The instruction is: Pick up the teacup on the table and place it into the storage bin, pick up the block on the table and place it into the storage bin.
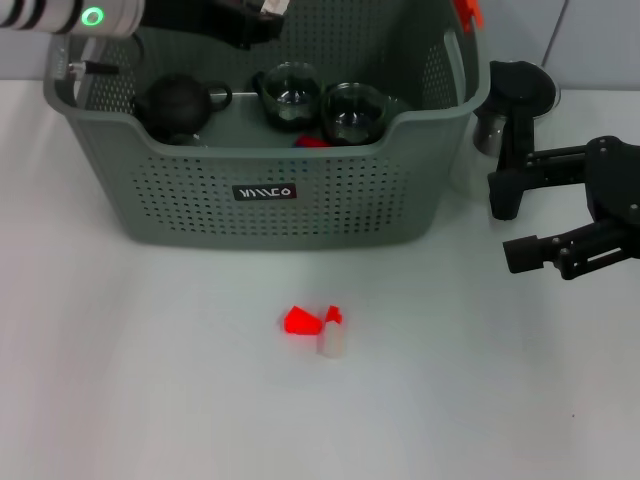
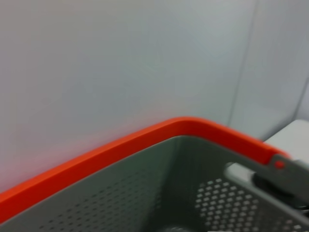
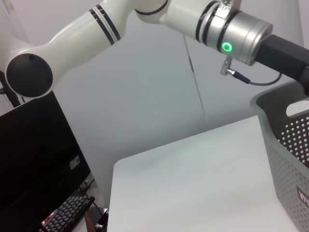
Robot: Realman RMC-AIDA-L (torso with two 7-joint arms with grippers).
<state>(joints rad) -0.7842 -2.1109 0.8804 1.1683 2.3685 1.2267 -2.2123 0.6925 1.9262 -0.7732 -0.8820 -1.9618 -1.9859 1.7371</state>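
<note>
The grey-green storage bin (image 1: 270, 190) stands at the back of the white table. Inside it are two dark glass teacups (image 1: 290, 92) (image 1: 352, 110), a black teapot (image 1: 175, 103) and a red piece (image 1: 312, 141). A small red block (image 1: 298, 321) lies on the table in front of the bin, touching a white piece with a red top (image 1: 332, 338). My left gripper (image 1: 248, 22) hangs over the bin's back; its wrist view shows the bin's orange rim (image 2: 120, 145), its grey sides and the white wall behind. My right gripper (image 1: 514, 226) is open and holds nothing, to the right of the bin.
A small grey glass vessel with a black top (image 1: 497, 115) stands on the table between the bin's right wall and my right gripper. The right wrist view shows my left arm (image 3: 145, 19), the bin's corner (image 3: 289, 145) and a black monitor (image 3: 38, 159) beyond the table edge.
</note>
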